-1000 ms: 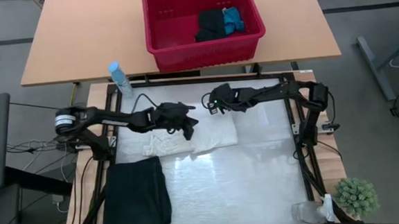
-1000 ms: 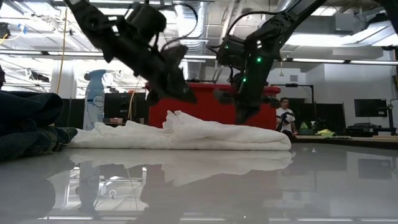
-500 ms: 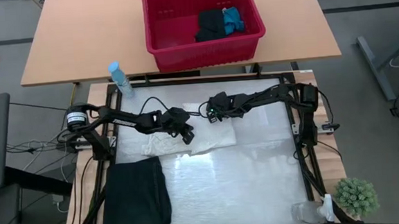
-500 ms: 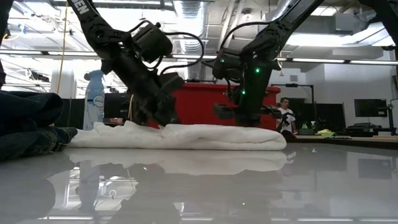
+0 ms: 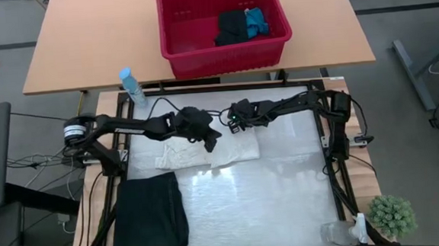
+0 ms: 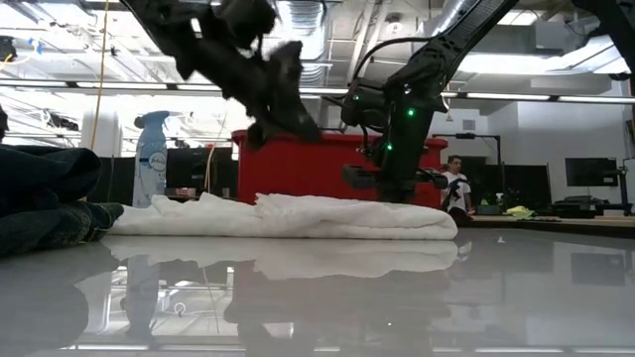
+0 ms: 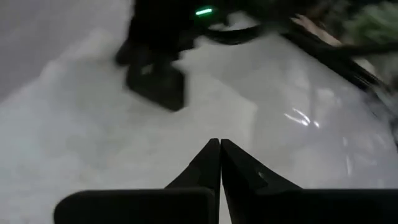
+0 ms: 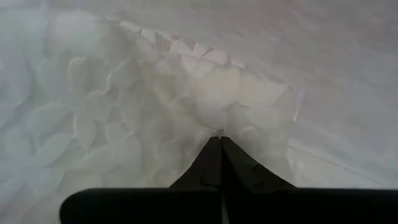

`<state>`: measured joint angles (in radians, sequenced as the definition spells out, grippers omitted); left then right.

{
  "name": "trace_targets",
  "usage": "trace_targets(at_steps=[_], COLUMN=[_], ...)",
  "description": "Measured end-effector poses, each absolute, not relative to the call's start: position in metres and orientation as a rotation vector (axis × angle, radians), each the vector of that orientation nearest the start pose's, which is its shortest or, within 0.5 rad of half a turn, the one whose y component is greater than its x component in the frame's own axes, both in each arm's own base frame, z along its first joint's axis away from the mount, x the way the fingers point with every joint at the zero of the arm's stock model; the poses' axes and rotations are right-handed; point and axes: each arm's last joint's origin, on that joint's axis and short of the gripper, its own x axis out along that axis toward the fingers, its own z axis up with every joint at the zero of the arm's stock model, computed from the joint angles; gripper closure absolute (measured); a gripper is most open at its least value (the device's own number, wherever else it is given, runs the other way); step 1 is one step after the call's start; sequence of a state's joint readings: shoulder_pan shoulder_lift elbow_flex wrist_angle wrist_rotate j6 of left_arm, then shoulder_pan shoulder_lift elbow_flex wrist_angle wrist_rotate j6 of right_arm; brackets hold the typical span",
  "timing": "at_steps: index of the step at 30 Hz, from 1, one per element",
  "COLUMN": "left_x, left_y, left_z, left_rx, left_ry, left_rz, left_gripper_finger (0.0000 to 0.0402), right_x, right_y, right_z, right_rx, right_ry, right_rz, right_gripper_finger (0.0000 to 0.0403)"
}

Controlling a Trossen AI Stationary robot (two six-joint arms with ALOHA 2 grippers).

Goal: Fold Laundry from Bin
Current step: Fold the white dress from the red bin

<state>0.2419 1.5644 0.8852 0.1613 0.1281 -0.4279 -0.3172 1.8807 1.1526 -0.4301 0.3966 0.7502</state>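
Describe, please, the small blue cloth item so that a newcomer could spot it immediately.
Look at the wooden table beyond the work surface, where the red bin stands. Inside it, toward its right side, the bright blue item lies against a black garment. It is the only vivid blue cloth anywhere.

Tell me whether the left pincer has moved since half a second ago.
Yes. The left pincer, shut, has risen off the white garment and now sits level with the red bin's rim.
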Motion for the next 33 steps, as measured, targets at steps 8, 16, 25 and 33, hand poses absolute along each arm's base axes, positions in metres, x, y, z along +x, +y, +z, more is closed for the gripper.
trace_targets(at_steps=[8, 16, 25, 33], left_x=[0.32, 0.329, 0.333, 0.328], left_y=[0.025, 0.017, 0.017, 0.029], left_z=[0.213, 0.198, 0.152, 0.139], left_rx=[-0.177, -0.138, -0.086, -0.068], left_ry=[0.598, 0.616, 0.82, 0.915], left_rz=[0.033, 0.032, 0.125, 0.22], left_gripper_finger=[0.0401, 0.0401, 0.0401, 0.0401], right_x=[0.34, 0.342, 0.343, 0.34], right_y=[-0.123, -0.123, -0.123, -0.123], right_z=[0.15, 0.151, 0.151, 0.163], right_rx=[0.589, 0.586, 0.584, 0.61], right_ry=[0.88, 0.883, 0.886, 0.874], right_rz=[-1.03, -0.997, -0.972, -0.929], right_gripper_finger=[0.0376, 0.0377, 0.0379, 0.0373])
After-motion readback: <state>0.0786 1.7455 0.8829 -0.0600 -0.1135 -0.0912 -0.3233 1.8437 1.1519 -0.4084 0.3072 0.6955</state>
